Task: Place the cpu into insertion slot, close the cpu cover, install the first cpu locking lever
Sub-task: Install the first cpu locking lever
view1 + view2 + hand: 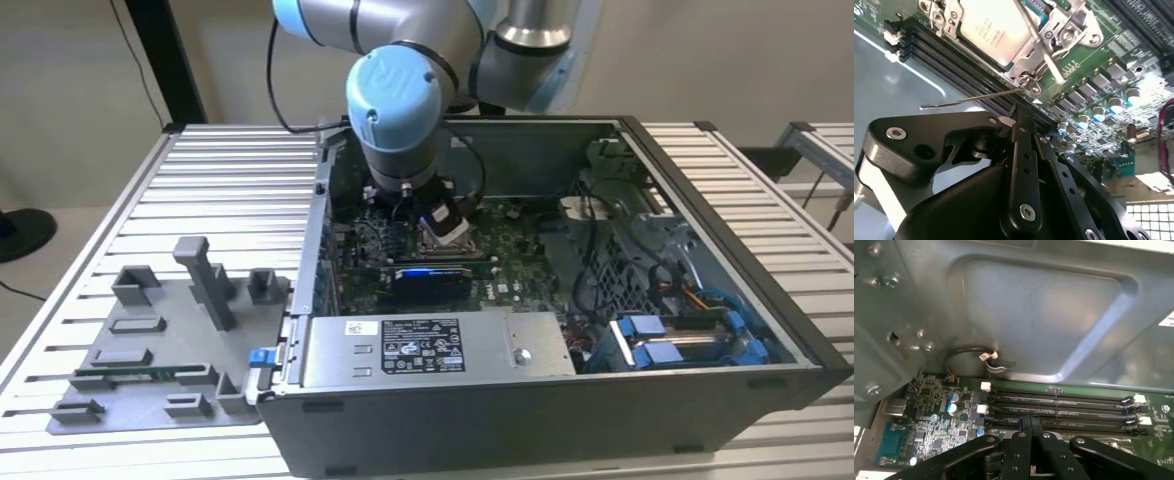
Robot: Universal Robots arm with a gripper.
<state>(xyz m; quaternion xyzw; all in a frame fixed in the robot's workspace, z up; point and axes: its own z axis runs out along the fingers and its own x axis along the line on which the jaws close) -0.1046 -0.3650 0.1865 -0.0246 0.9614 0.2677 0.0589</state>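
Observation:
The cpu (988, 26) lies silvery side up in the insertion slot (449, 233) on the green board. The cpu cover (1074, 29), a silvery frame, lies down around it. One thin locking lever (969, 100) sticks out sideways over the memory slots, and another lever rod (1041, 45) stands raised, slanting across over the cpu and cover. My gripper (1021, 114) is shut with nothing between its black fingers, its tip close beside the sideways lever's hinge end. In the first wrist view the gripper (1030, 421) hangs over the memory slots. In the exterior view the gripper (434, 215) sits just above the socket.
Long black memory slots (1059, 407) run beside the socket, close to the case's grey wall (1044, 315). Capacitors (1104, 107) stand on the socket's other side. A power supply (427, 345) and cables (667, 340) crowd the case front. A grey fixture plate (160, 340) lies outside.

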